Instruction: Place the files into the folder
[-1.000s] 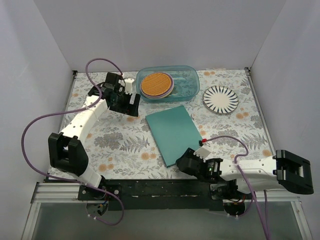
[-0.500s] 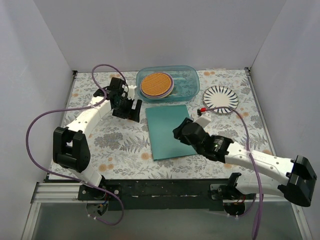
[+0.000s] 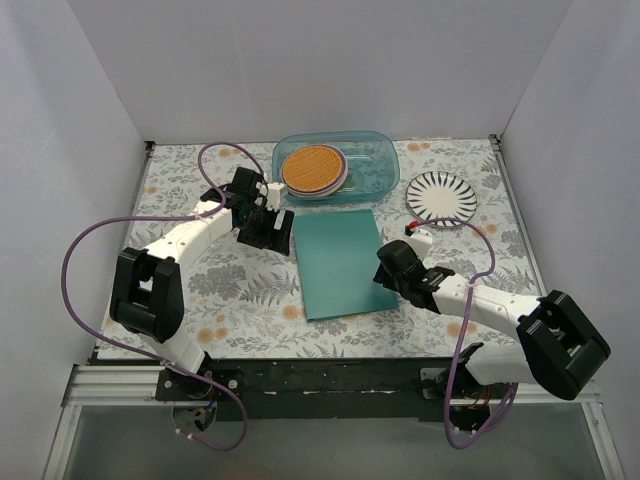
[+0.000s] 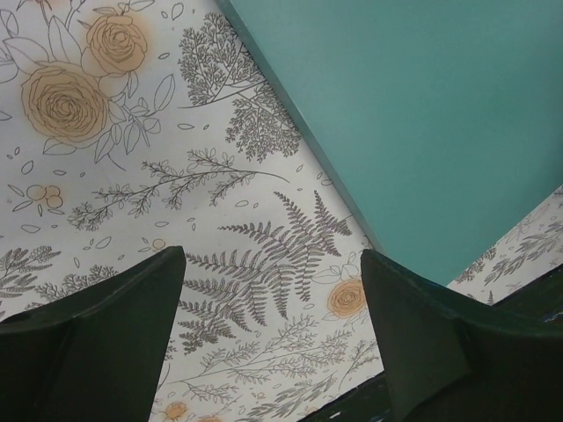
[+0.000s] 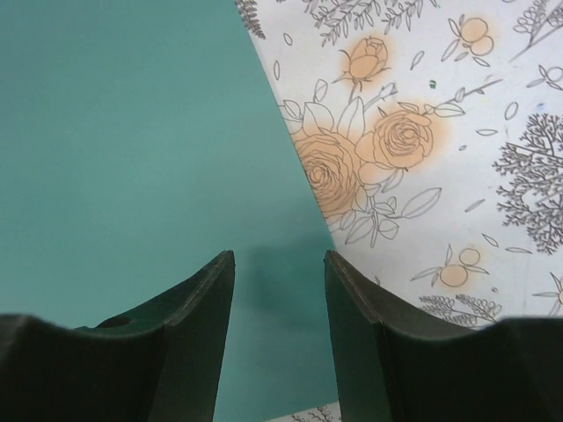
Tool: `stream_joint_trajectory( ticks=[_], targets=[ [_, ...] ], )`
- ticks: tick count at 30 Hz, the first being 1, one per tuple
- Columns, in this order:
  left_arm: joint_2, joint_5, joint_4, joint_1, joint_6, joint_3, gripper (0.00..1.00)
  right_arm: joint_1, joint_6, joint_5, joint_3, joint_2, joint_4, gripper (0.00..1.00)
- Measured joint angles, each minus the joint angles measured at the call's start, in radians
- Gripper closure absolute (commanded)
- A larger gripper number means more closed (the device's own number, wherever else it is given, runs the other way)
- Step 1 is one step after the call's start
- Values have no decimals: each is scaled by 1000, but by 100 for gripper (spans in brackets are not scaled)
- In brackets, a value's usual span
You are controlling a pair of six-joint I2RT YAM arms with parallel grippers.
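Observation:
The teal-green folder [image 3: 338,262] lies closed and flat on the flowered tablecloth in the middle of the table. No white files show in any view. My left gripper [image 3: 282,240] is open and empty just off the folder's upper left edge. In the left wrist view the gripper [image 4: 273,338] hangs over bare cloth with the folder [image 4: 422,114] at the upper right. My right gripper [image 3: 386,272] sits at the folder's right edge. In the right wrist view it [image 5: 279,272] is open and empty, low over the folder [image 5: 132,149] near its edge.
A clear blue-tinted container [image 3: 370,170] holding an orange woven disc [image 3: 312,168] stands at the back centre. A black-and-white striped plate [image 3: 441,194] lies at the back right. White walls close the table on three sides.
My right arm swung from the table's front edge up to the folder's right edge. The folder turned squarer to the table. My left gripper moved right, toward the folder's left edge.

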Motion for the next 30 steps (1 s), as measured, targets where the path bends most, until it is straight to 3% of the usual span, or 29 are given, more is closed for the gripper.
stream_joint_trajectory(
  ticks=[13, 30],
  targets=[
    [13, 15, 40, -5, -25, 0, 20, -17, -32, -50, -62, 75, 200, 48],
    [36, 15, 54, -13, -25, -2, 20, -143, -127, -90, -21, 140, 237, 50]
  ],
)
